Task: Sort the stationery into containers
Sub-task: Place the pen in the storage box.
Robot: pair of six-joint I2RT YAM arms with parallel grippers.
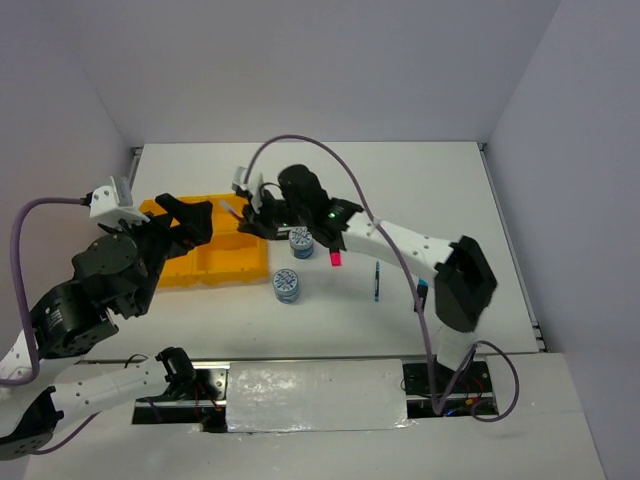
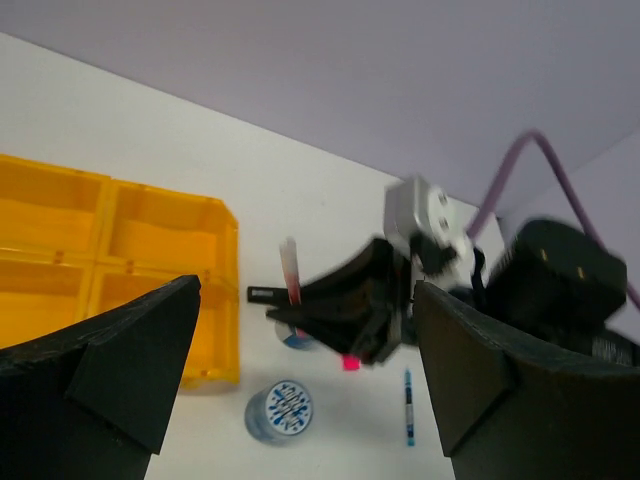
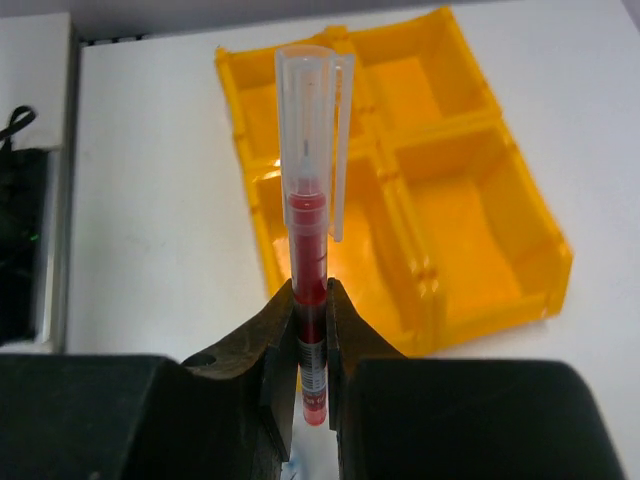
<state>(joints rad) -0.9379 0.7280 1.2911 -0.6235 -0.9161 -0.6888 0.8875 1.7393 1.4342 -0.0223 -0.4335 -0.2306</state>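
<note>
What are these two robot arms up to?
They are sorting stationery into a yellow tray. The right tool grips a red pen, capped end forward, near the tray. The left tool hangs open and empty by the tray. Two small round tubs, a pink highlighter and a blue pen lie on the table, not yet sorted.

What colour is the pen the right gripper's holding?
The pen is red with a clear cap; the right wrist view shows it best.

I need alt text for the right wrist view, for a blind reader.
The right tool grips a red pen with a clear cap, pointing away from the camera. Behind it, a yellow four-compartment tray sits on a white table.
</note>
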